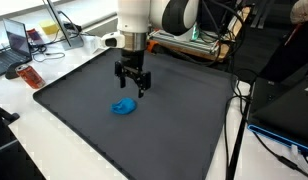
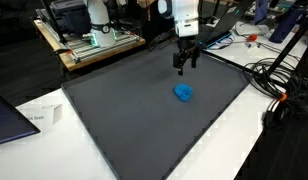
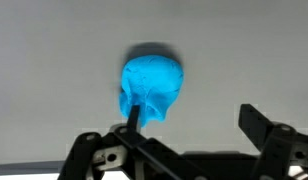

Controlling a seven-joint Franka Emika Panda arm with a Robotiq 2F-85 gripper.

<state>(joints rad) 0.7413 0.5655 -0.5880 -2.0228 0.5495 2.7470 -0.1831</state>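
With gripper (image 1: 133, 92) wide open and empty, hanging above the dark mat (image 1: 184, 130) near the soft blue lump (image 1: 124, 106) lying on it, may well push the lump aside if lowered off centre.

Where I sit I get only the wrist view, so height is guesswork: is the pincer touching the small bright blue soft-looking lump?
Observer: No. In an exterior view the pincer hangs in the air, apart from the bright blue lump.
Operator: What is the lump lying on?
Observer: A large dark grey mat spread over a white table.
Operator: Any snags nearby?
Observer: Black cables lie just off one edge of the mat.
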